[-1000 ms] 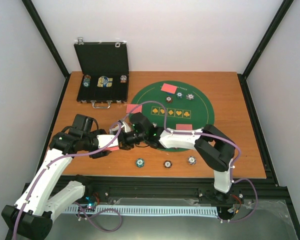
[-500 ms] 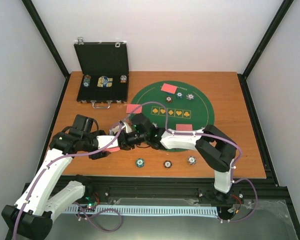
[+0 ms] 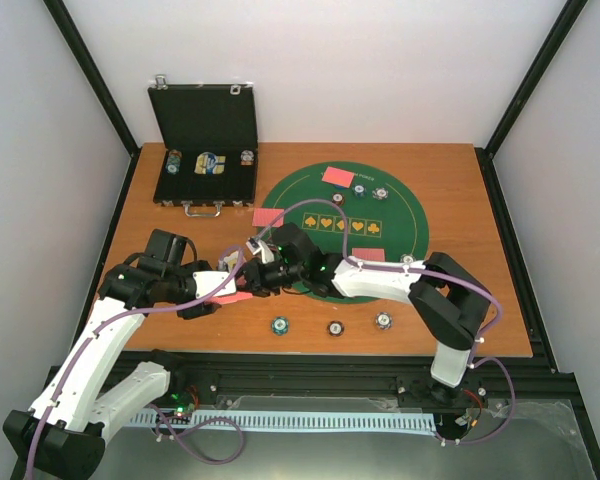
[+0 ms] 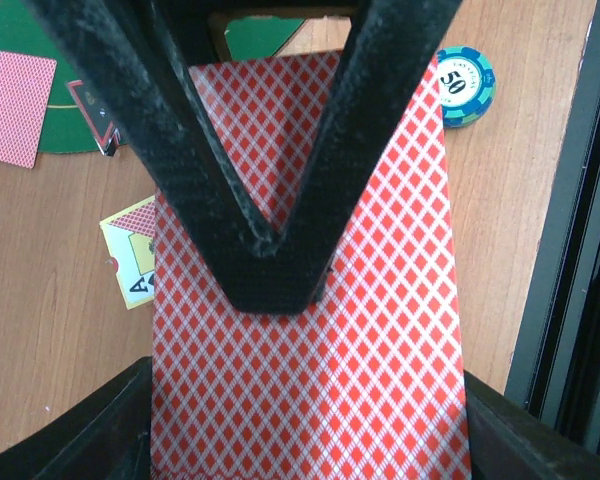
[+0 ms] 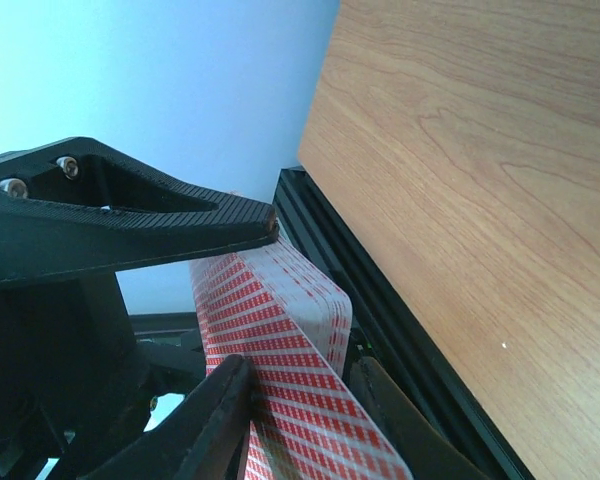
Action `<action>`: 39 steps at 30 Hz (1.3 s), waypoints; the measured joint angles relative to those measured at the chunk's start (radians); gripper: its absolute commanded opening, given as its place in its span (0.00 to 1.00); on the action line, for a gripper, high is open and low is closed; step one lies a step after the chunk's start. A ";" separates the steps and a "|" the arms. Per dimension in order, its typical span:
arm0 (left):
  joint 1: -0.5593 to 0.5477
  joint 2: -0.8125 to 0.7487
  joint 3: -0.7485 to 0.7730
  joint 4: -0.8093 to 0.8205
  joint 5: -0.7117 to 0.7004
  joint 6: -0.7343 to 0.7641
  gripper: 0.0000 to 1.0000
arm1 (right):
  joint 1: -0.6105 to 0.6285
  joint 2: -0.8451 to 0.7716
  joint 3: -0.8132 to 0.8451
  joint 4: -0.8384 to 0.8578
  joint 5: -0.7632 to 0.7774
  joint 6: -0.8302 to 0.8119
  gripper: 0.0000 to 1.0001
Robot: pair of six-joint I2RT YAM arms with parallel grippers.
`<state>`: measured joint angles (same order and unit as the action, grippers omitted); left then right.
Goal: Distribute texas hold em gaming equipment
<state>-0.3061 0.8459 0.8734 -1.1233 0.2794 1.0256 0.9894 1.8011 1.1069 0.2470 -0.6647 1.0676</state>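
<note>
Table (image 4: 510,200) front edge near red-backed cards (image 4: 380,350)

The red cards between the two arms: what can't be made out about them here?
- Faces: the left wrist view shows only the backs of the red cards.
- Count: in the right wrist view their stacked edges are too fine.
- Grip: how firmly the right end effector pinches them is unclear; the pictures don't show force.

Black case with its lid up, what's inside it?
The black case holds a left chip stack, a right chip stack and a blue-and-yellow thing between them. Whatever lies under those is covered.
</note>
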 measured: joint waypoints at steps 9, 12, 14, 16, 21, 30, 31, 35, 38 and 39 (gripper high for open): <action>0.000 -0.001 0.000 0.003 0.002 0.000 0.38 | -0.003 -0.054 -0.014 -0.096 0.024 -0.042 0.49; 0.000 -0.007 0.000 0.007 0.002 0.000 0.38 | -0.005 -0.078 -0.034 -0.119 0.026 -0.051 0.45; 0.000 -0.007 0.000 0.008 0.002 0.000 0.38 | -0.005 -0.094 -0.045 -0.125 0.025 -0.052 0.38; 0.000 -0.007 0.000 0.008 0.002 0.000 0.38 | -0.006 -0.106 -0.051 -0.131 0.026 -0.052 0.34; 0.000 -0.007 0.000 0.009 0.002 0.000 0.38 | -0.007 -0.130 -0.055 -0.153 0.033 -0.056 0.19; 0.000 -0.010 -0.001 0.011 0.002 0.000 0.38 | -0.035 -0.192 -0.056 -0.238 0.047 -0.084 0.06; 0.000 -0.011 -0.001 0.012 0.001 0.001 0.38 | -0.042 -0.197 -0.055 -0.252 0.047 -0.092 0.06; 0.000 -0.013 -0.003 0.021 0.002 0.001 0.38 | -0.112 -0.225 -0.049 -0.326 0.039 -0.134 0.05; 0.000 -0.013 -0.003 0.026 0.002 0.001 0.38 | -0.196 -0.235 -0.023 -0.378 0.023 -0.169 0.04; 0.000 -0.013 -0.003 0.026 0.002 0.001 0.38 | -0.220 -0.234 -0.008 -0.393 0.018 -0.182 0.04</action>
<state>-0.3061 0.8326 0.8707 -1.0977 0.2813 1.0264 0.7692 1.5673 1.0985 -0.1455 -0.6464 0.8852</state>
